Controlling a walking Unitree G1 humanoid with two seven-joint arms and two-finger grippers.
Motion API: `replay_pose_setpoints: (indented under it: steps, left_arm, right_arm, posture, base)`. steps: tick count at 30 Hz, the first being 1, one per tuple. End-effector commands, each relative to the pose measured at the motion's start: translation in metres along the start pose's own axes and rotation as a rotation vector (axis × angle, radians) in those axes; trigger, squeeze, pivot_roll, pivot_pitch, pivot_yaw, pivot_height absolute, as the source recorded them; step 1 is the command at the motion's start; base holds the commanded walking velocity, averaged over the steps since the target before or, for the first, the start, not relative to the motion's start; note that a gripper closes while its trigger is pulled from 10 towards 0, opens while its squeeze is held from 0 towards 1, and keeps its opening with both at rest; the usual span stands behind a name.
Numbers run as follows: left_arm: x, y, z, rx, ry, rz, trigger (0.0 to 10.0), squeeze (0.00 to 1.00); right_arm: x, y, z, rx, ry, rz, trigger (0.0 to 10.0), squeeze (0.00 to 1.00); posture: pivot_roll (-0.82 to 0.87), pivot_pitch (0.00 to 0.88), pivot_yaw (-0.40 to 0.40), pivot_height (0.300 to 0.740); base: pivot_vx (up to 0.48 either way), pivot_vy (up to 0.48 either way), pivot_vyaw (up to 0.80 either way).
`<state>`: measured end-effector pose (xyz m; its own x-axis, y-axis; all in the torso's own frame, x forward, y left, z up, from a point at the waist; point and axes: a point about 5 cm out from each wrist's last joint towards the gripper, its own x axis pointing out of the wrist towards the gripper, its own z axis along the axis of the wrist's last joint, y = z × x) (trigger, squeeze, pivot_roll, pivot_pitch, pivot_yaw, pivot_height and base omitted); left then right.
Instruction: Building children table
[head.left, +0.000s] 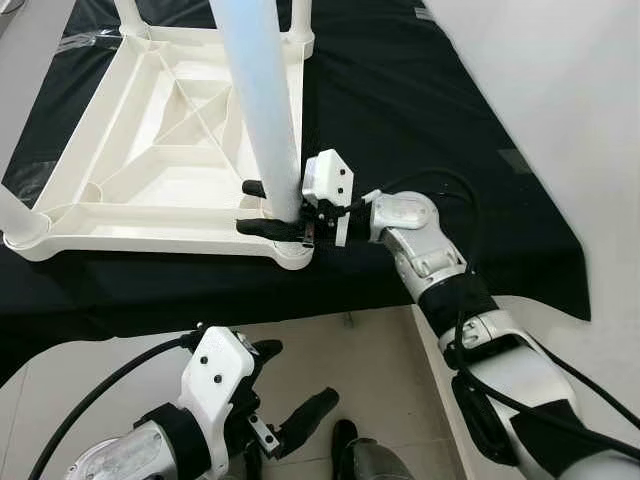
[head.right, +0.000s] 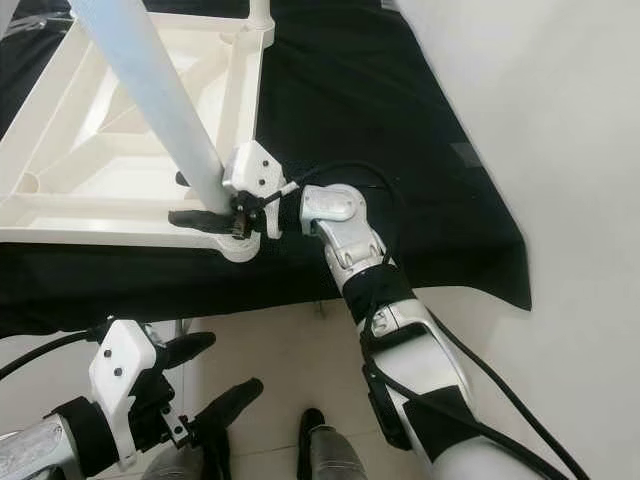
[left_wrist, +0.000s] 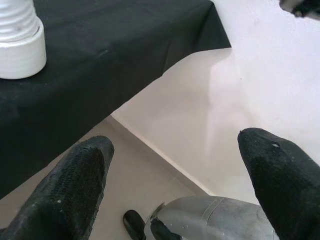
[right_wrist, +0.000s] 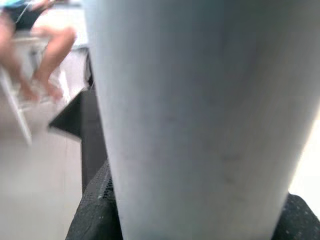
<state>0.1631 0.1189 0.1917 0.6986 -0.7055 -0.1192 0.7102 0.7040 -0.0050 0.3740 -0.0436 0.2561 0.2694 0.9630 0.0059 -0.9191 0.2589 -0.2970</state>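
- The children's table (head.left: 150, 150) lay upside down on a black cloth (head.left: 430, 120) spread over a work table, its white ribbed underside facing up.
- A pale leg (head.left: 262, 110) stood upright in the near right corner socket (head.left: 290, 250) of the frame; two more legs rose at the far corners, and another socketed leg (head.left: 20, 225) stood at the near left corner.
- My right gripper (head.left: 268, 208) was at the base of that near right leg, reaching in from the right, one black finger (head.left: 270, 229) on the near side and the other on the far side.
- From the right wrist view the leg sat between the two fingers (right_wrist: 92, 215), jaws clenched on it as far as I could judge through the blur.
- Behind the leg in that view I made out a seated person's bare legs (right_wrist: 47, 55), out of focus.
- My left gripper (head.left: 290, 385) hung high over the light tiled floor (head.left: 380, 370), just off the near edge of the cloth, touching nothing.
- Its jaws were released, fingers (left_wrist: 65, 195) spread wide apart with nothing between them.
- The robot's own foot (left_wrist: 215, 220) showed below that gripper on the tiles.
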Motion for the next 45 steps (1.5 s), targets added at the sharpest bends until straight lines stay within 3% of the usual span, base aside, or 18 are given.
replay_pose_setpoints:
  steps: [1,6,10,20,22,26,27,28,29,30,32,33,34,38,40,45]
  left_arm:
    - [-0.002,-0.005,-0.001,-0.006,0.010,-0.020,10.0,0.00]
    - [-0.003,-0.006,0.000,-0.007,0.009,-0.020,10.0,0.00]
    - [-0.004,-0.006,0.000,-0.006,0.010,-0.022,10.0,0.00]
    - [-0.004,-0.006,0.000,-0.007,0.011,-0.025,10.0,0.00]
    - [-0.003,-0.006,0.000,-0.008,0.012,-0.024,10.0,0.00]
    - [-0.003,-0.006,-0.001,-0.009,0.012,-0.024,10.0,0.00]
    - [-0.002,-0.005,-0.001,-0.009,0.013,-0.023,10.0,0.00]
    - [-0.002,-0.005,-0.002,-0.008,0.014,-0.023,10.0,0.00]
    - [-0.002,-0.005,-0.002,-0.008,0.014,-0.023,10.0,0.00]
    - [-0.002,-0.005,-0.003,-0.008,0.015,-0.021,10.0,0.00]
    - [0.000,-0.003,-0.005,-0.006,0.015,-0.010,10.0,0.00]
    - [0.000,-0.003,-0.005,-0.006,0.015,-0.010,10.0,0.00]
    - [0.001,-0.002,-0.005,-0.005,0.014,-0.005,10.0,0.00]
    - [0.005,0.000,-0.006,0.002,0.011,-0.003,10.0,0.00]
    - [0.008,0.002,-0.009,0.007,0.011,0.001,10.0,0.00]
    - [0.015,0.010,-0.013,0.001,-0.006,0.028,10.0,0.00]
  right_arm:
    - [-0.019,0.016,-0.076,0.326,0.242,-0.078,10.0,0.00]
    - [-0.024,0.012,-0.082,0.393,0.208,-0.186,10.0,0.00]
    - [-0.027,0.010,-0.080,0.378,0.142,-0.213,10.0,0.00]
    - [-0.034,0.009,-0.087,0.381,0.172,-0.273,10.0,0.00]
    - [-0.039,0.002,-0.089,0.351,0.229,-0.396,10.0,0.00]
    - [-0.042,-0.001,-0.091,0.316,0.278,-0.479,10.0,0.00]
    - [-0.041,0.000,-0.091,0.318,0.306,-0.584,10.0,0.00]
    - [-0.040,0.003,-0.090,0.310,0.325,-0.683,10.0,0.00]
    - [-0.040,0.003,-0.090,0.310,0.325,-0.683,10.0,0.00]
    - [-0.034,0.014,-0.085,0.330,0.300,-0.836,10.0,0.00]
    - [-0.008,0.065,-0.085,0.378,0.272,-1.026,10.0,0.00]
    - [-0.008,0.065,-0.085,0.378,0.272,-1.026,10.0,0.00]
    - [-0.001,0.079,-0.085,0.410,0.265,-1.074,10.0,0.00]
    - [0.015,0.089,-0.091,0.411,0.264,-1.076,10.0,0.00]
    - [0.024,0.084,-0.095,0.408,0.260,-1.060,10.0,0.00]
    - [0.023,0.075,-0.091,0.395,0.278,-1.089,10.0,0.00]
  posture:
    - [0.05,0.374,-0.084,0.740]
    - [0.06,0.381,-0.085,0.740]
    - [0.06,0.387,-0.082,0.740]
    - [0.06,0.394,-0.079,0.740]
    - [0.04,0.387,-0.087,0.740]
    - [0.04,0.386,-0.090,0.740]
    - [0.03,0.378,-0.103,0.740]
    - [0.03,0.378,-0.103,0.740]
    - [0.03,0.378,-0.103,0.740]
    - [0.03,0.363,-0.109,0.740]
    - [0.03,0.334,-0.109,0.740]
    - [0.03,0.334,-0.109,0.740]
    - [0.03,0.334,-0.109,0.740]
    - [0.04,0.315,-0.109,0.740]
    - [0.04,0.276,-0.114,0.740]
    - [0.05,0.236,-0.127,0.740]
  base:
    - [0.000,0.000,0.00]
    - [0.000,0.000,0.00]
    - [0.000,0.000,0.00]
    - [0.000,0.000,0.00]
    - [0.000,0.000,0.00]
    - [0.000,0.000,0.00]
    - [0.000,0.000,0.00]
    - [0.000,0.000,0.00]
    - [0.000,0.000,0.00]
    - [0.000,0.000,0.00]
    - [0.000,0.000,0.00]
    - [0.000,0.000,0.00]
    - [0.000,0.000,0.00]
    - [0.000,0.000,0.00]
    - [0.000,0.000,0.00]
    - [0.000,0.000,0.00]
